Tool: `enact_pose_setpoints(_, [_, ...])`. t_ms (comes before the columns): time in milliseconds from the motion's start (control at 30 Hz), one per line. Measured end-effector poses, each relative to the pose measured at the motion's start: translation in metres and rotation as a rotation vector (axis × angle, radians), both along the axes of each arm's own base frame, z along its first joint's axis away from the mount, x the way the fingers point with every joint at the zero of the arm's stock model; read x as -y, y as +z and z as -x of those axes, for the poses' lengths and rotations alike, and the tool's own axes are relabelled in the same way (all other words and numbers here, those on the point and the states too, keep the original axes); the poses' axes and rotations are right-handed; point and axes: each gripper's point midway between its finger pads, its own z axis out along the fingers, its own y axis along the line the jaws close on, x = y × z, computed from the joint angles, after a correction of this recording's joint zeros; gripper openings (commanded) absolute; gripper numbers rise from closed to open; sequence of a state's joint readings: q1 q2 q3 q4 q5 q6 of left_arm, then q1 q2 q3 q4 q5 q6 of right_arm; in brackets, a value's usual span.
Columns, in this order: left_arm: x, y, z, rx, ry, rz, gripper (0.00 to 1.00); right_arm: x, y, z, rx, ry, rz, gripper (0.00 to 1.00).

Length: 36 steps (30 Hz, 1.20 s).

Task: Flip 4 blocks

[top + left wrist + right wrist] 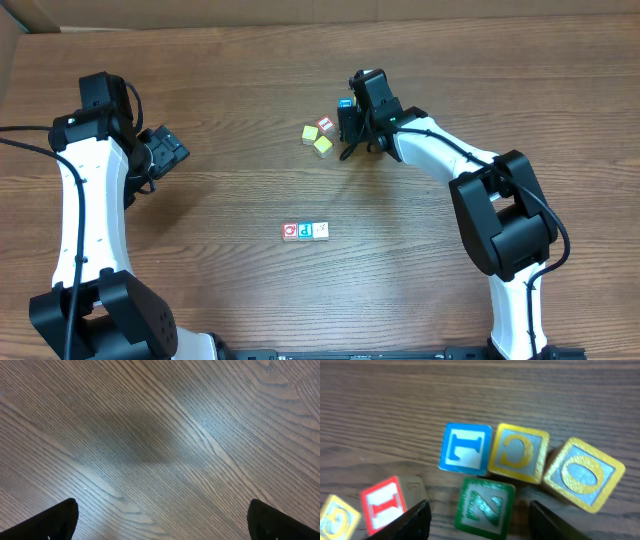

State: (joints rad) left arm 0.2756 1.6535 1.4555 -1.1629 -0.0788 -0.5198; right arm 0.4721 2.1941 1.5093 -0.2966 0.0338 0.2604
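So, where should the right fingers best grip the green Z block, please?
I'd grip the green Z block on its two free side faces, coming from above. The blue block and yellow C block crowd its far edge, but both flanks are clear, and the fingers straddle it there.

Bright, even light; pale glare and soft shadow on the table (215, 430); right-wrist view slightly blurred.

Z block (484, 508) crowded: blue cube (465, 448), 2 yellow cubes (519, 452) just beyond; gap toward red cube (387, 505).
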Motion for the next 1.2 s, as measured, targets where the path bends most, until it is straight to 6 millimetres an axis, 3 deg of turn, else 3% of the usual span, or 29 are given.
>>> enact_pose_setpoints(67, [0.000, 0.000, 0.000, 0.000, 0.000, 0.000, 1.00, 0.002, -0.003, 0.001, 0.002, -0.003, 0.013, 0.47])
enact_pose_setpoints(500, [0.000, 0.000, 0.000, 0.000, 0.000, 0.000, 1.00, 0.001, 0.002, -0.006, 0.040, -0.017, 0.003, 0.52])
enact_pose_setpoints(633, [0.000, 0.000, 0.000, 0.000, 0.000, 0.000, 1.00, 0.000, 0.004, -0.009, 0.055, -0.014, -0.002, 0.43])
enact_pose_setpoints(933, [0.000, 0.000, 0.000, 0.000, 0.000, 0.000, 1.00, 0.001, 0.002, -0.009, 0.053, -0.021, 0.002, 0.49])
enact_pose_setpoints(1033, [0.000, 0.000, 0.000, 0.000, 0.000, 0.000, 1.00, 0.002, -0.004, -0.008, 0.042, -0.021, 0.007, 0.47])
enact_pose_setpoints(1200, [0.000, 0.000, 0.000, 0.000, 0.000, 0.000, 1.00, 0.002, -0.009, -0.007, 0.030, -0.021, 0.012, 0.36])
